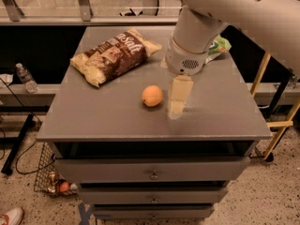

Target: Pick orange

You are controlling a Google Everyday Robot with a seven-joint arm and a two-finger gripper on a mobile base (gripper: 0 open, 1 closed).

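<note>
The orange [152, 96] is a small round pale-orange fruit lying on the grey cabinet top [93, 116], near its middle front. My gripper [177, 102] hangs from the white arm and points down just to the right of the orange, its tip close to the cabinet top. It is beside the orange, not around it.
A brown and cream snack bag [111, 55] lies at the back left of the cabinet top. A green bag [218, 46] lies at the back right, mostly hidden by my arm. Drawers sit below the front edge. A water bottle [26, 78] and a wire basket [51, 175] are at left.
</note>
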